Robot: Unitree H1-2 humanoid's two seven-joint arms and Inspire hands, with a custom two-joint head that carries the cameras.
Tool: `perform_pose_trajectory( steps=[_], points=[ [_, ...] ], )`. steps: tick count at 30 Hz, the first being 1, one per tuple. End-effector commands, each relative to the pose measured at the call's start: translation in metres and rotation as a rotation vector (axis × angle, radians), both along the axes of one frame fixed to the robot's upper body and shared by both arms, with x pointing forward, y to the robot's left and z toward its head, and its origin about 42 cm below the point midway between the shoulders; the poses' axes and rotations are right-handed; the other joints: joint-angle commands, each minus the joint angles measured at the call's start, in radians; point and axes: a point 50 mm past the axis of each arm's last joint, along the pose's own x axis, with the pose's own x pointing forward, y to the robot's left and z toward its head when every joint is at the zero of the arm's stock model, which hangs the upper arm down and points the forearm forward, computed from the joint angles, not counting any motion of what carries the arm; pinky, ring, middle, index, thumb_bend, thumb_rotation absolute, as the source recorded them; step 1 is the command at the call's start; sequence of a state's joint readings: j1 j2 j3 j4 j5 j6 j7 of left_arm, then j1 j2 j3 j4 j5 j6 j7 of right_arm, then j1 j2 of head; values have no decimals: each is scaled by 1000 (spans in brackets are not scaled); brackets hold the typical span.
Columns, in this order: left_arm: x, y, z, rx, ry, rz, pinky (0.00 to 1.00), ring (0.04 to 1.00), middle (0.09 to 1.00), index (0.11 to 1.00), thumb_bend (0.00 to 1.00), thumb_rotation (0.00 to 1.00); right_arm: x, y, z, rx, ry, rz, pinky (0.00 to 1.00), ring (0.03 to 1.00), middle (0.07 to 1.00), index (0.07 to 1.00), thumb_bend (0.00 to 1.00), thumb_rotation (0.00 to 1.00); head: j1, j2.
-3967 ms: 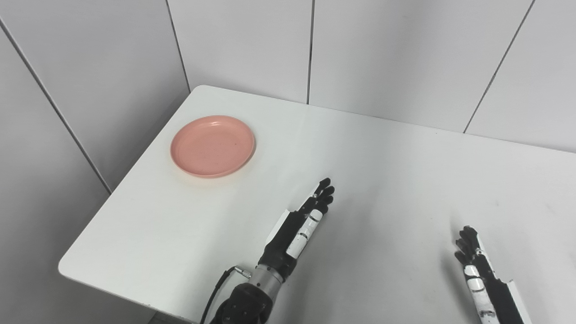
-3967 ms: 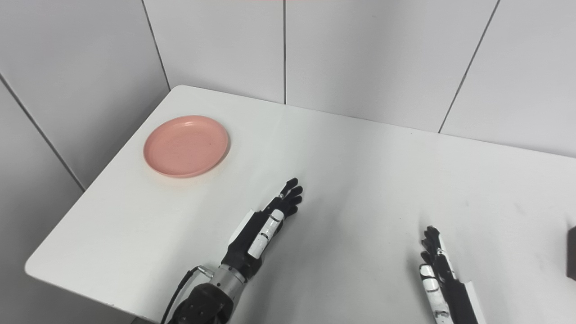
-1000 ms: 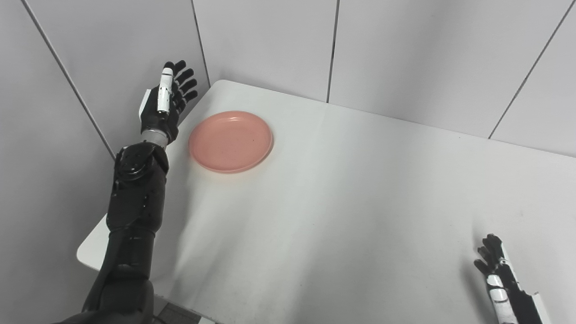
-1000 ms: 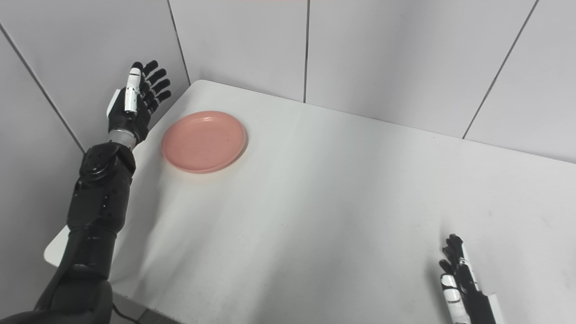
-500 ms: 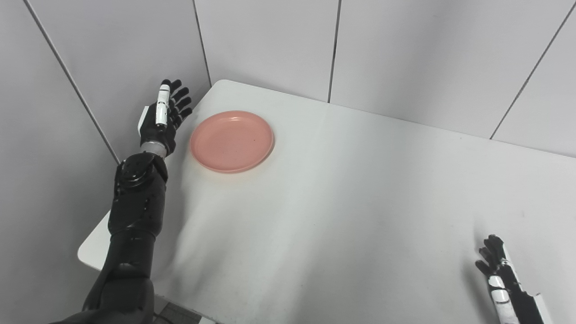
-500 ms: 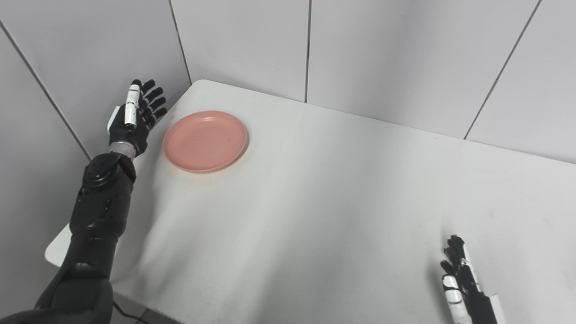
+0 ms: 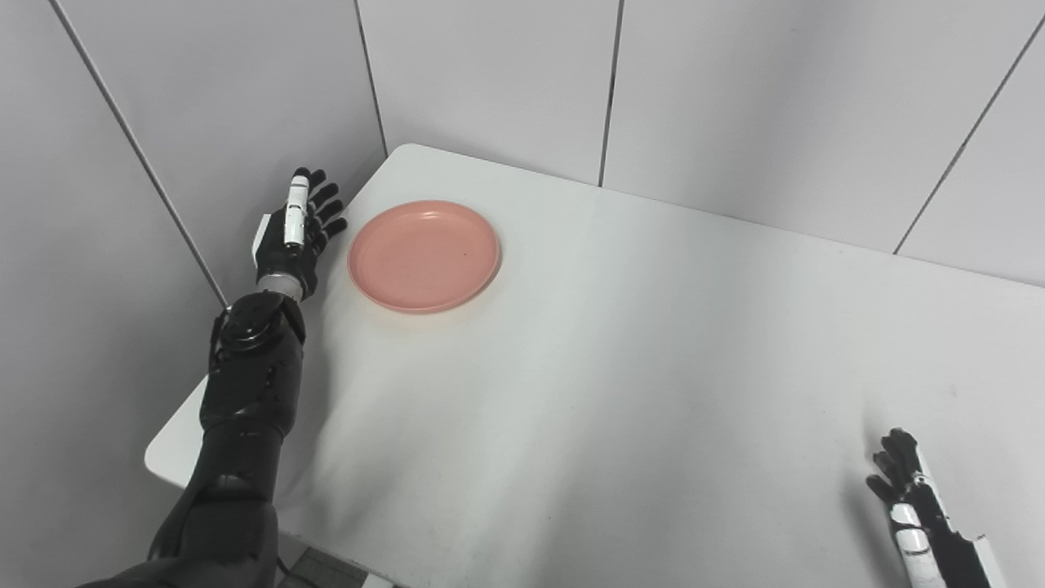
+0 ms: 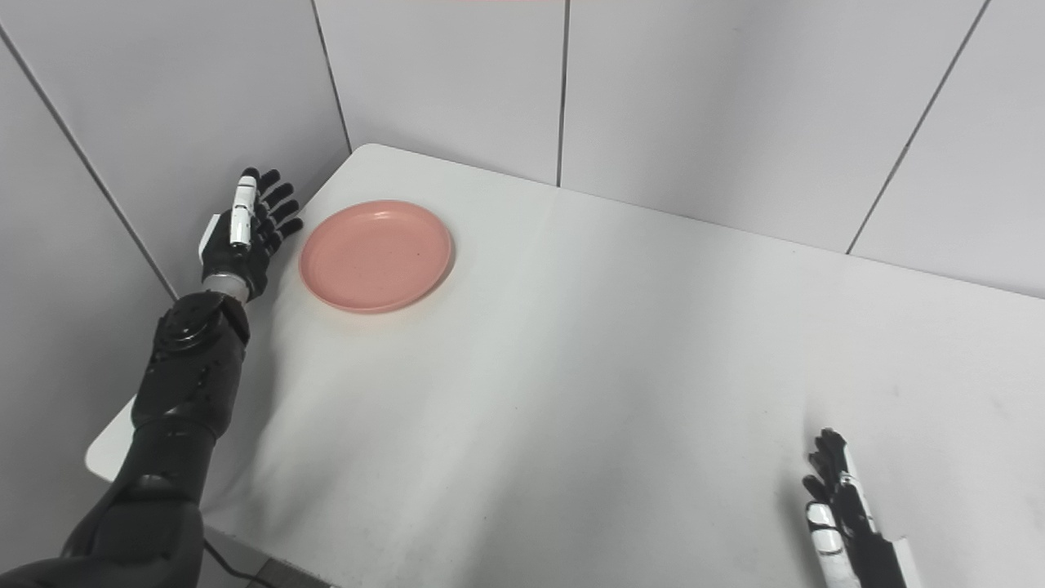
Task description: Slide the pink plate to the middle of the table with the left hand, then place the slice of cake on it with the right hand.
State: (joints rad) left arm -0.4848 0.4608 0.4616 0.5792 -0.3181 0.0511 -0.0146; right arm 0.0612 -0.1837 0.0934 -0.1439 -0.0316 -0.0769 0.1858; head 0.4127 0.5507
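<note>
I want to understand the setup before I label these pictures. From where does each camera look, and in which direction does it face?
Left eye view: on the head, looking down at the white table; shows the left hand beside the pink plate, and the right hand.
Right eye view: on the head, slightly rightward, same downward look; the same arms enter from below.
Shared: table, plate, both open hands, grey wall panels. No cake is visible.

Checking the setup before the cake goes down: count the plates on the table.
1. The pink plate lies near the table's far left corner, just right of the open left hand. No cake shows in either view; it may lie out of frame.
</note>
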Motion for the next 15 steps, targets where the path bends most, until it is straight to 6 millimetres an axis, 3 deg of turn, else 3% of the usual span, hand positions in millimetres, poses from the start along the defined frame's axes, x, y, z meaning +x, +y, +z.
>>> perform_pose_trajectory(
  steps=[1, 15],
  points=[
    [8, 12, 31, 57, -78, 24, 845, 879, 886, 871, 401, 1000, -7, -10, -6, -23, 56, -30, 1000, 985, 996, 1000, 383, 1000, 0, 3],
    [11, -7, 11, 19, -51, -4, 872, 881, 883, 874, 368, 1000, -8, -11, -4, -28, 55, -30, 1000, 981, 995, 999, 393, 1000, -5, 15]
  ],
)
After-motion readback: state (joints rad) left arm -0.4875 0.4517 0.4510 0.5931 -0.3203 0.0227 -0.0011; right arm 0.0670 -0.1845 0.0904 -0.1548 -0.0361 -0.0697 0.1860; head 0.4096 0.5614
